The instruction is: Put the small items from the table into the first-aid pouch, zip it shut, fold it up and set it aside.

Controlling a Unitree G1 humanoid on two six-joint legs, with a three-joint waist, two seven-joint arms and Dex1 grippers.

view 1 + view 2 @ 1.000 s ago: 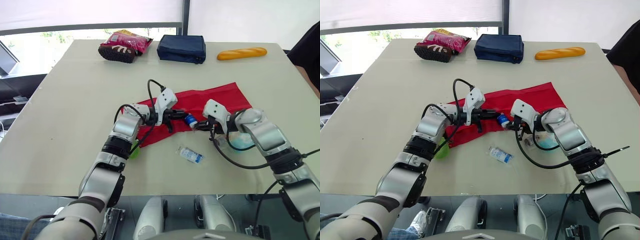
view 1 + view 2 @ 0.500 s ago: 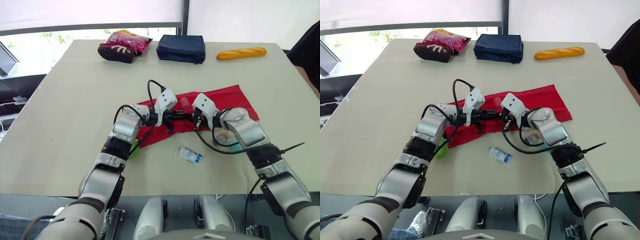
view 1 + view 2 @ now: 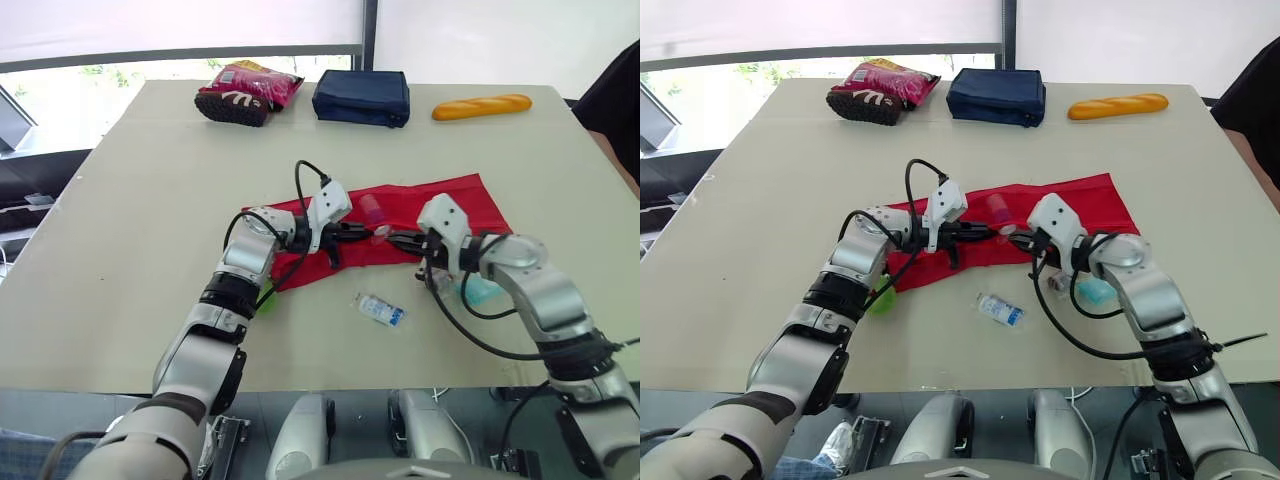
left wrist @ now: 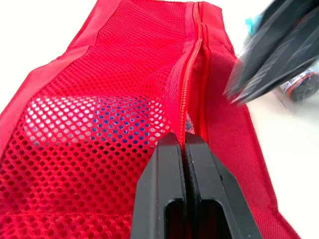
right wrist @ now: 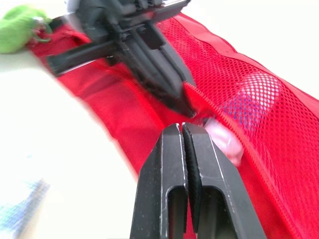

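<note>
The pouch [image 3: 440,205] lies opened out flat in the middle of the table [image 3: 150,200], mesh side up, its zip [image 4: 192,59] undone; one bottle [image 3: 371,208] shows through the mesh, already inside; in the right wrist view a pale pinkish thing sits just at the zip's mouth, perhaps part of that bottle, though I cannot be sure. By my reading the filling is begun but not finished: a packet [image 3: 381,309] lies on the table just in front of the pouch; a teal item [image 3: 483,291] lies beside the right forearm; a green item [image 3: 265,302] lies against the left forearm, near the pouch's near-left corner; zipping, folding and setting aside are all left to do.

The left gripper [image 3: 366,229] is clenched on the pouch; its fingers [image 4: 167,189] are pressed together with the zip's edge and a bit of mesh nipped at the tips, so the mouth stands lifted. The right gripper [image 3: 392,238] faces it, tip near tip over that mouth; its fingers [image 5: 167,189] are pressed together with nothing between them; whether the tips touch the fabric I cannot tell.

Well apart, along the table's far edge: a snack bag [image 3: 245,90]; a navy case [image 3: 362,97]; a loaf [image 3: 483,106]; a person's dark sleeve [image 3: 615,100] at the right side.
</note>
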